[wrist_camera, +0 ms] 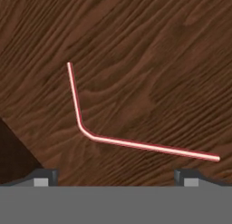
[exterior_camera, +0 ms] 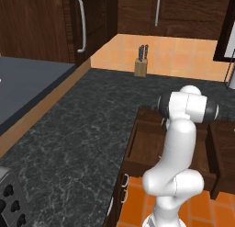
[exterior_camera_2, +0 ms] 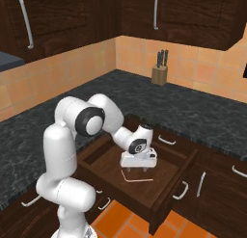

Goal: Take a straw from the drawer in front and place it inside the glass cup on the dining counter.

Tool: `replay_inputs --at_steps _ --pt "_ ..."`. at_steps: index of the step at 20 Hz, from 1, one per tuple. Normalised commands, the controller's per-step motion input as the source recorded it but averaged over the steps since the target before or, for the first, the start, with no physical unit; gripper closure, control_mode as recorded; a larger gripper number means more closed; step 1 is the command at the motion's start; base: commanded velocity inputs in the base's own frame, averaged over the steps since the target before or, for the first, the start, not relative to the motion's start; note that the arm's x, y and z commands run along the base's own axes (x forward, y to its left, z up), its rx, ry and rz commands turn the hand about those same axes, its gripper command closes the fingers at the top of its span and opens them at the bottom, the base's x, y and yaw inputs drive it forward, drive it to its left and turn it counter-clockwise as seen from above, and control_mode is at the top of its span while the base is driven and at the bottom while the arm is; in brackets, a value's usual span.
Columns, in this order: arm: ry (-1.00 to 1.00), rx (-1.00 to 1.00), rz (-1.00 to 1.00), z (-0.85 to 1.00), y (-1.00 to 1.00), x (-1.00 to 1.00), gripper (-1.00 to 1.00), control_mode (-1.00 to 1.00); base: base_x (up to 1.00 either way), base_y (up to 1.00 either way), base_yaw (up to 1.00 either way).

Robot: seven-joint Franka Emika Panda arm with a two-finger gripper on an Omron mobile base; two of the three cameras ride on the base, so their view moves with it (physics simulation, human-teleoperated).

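One straw (wrist_camera: pixel 97 138) flat in the pulled-out drawer (exterior_camera_2: pixel 166 186), beneath the wide-spread gripper (wrist_camera: pixel 116 177).

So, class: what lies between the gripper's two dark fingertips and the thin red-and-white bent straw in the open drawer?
Only bare brown wooden drawer floor separates the gripper from the straw, as the hand view shows.

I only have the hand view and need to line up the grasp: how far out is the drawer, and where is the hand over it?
Observer: The drawer is pulled well out, and the open gripper hangs inside it, just above the floor.
Operator: Where is the straw from the hand?
Observer: The straw lies flat on the drawer floor, almost beneath the fingertips, untouched.
Operator: Anything else nearby?
Observer: A knife block stands on the black counter, by the wall.
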Motion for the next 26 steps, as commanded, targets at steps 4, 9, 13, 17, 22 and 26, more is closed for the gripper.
replay_inputs --at_steps 4,9,13,17,22,26 --pt "-0.08 0.00 0.07 0.03 0.04 -0.08 -1.00 -1.00 0.00 0.00 0.00" --pt "-0.03 -0.06 0.19 0.02 0.00 0.00 -1.00 -1.00 0.00 0.00 0.00" --pt "-0.01 -0.09 0.39 -0.08 0.00 0.00 -1.00 -1.00 0.00 0.00 0.00" --pt "-0.13 -0.02 0.45 -0.13 -0.14 -0.03 -1.00 -1.00 0.00 0.00 0.00" --pt "-0.11 0.07 0.48 -0.25 -0.21 0.00 -1.00 -1.00 0.00 0.00 0.00" --pt "-0.01 0.17 0.49 -0.15 -0.33 0.11 -1.00 -1.00 0.00 0.00 0.00"
